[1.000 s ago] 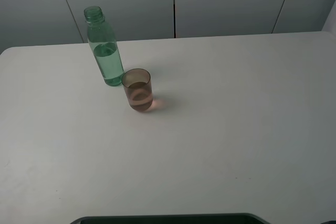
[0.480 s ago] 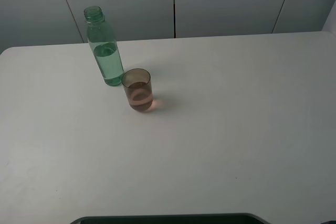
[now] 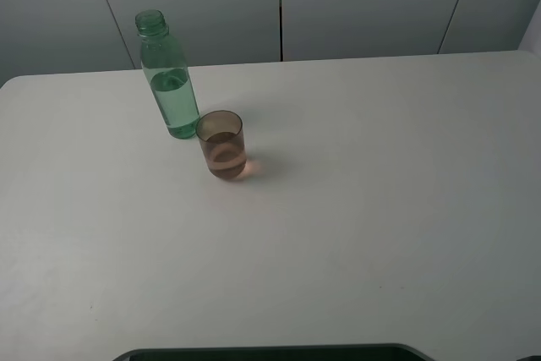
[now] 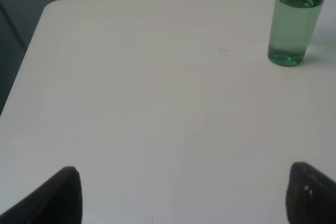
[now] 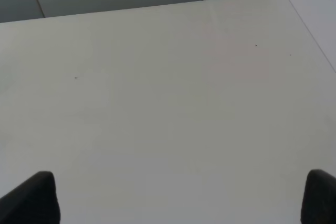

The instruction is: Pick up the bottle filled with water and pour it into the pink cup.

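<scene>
Both jaws spread, seemingly empty; pink cup (image 3: 223,144) crowds bottle (image 3: 168,76).

Bottle (image 3: 169,82) upright on table (image 3: 380,192), cup (image 3: 223,144) just front-right.

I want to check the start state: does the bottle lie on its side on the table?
No, in the exterior high view the bottle stands upright on the table, close behind the pink cup.
</scene>
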`<action>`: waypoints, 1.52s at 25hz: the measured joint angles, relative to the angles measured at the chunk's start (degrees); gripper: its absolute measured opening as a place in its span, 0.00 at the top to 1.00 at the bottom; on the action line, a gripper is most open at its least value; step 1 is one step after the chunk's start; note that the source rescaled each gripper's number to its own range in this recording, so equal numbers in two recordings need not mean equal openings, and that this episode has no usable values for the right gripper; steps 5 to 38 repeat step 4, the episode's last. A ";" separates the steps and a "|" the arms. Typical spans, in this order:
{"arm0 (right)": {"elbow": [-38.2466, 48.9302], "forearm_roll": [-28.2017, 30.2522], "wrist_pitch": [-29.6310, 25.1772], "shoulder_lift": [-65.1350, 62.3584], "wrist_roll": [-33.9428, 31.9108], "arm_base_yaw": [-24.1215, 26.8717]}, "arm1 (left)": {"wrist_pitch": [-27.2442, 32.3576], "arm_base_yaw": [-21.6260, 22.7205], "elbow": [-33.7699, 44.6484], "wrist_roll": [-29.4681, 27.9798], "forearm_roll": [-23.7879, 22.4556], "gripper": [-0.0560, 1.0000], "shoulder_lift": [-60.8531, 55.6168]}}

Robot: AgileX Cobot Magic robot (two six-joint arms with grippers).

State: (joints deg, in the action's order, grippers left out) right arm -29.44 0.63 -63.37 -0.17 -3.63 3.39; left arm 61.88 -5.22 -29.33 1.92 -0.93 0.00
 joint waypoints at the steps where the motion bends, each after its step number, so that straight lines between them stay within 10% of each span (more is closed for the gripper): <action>1: 0.00 0.00 0.00 0.00 0.00 0.00 | 0.00 0.00 0.00 0.00 0.00 0.00 0.00; 38: 0.00 0.00 0.00 0.00 0.00 0.00 | 0.00 0.00 0.00 0.00 0.00 0.00 0.00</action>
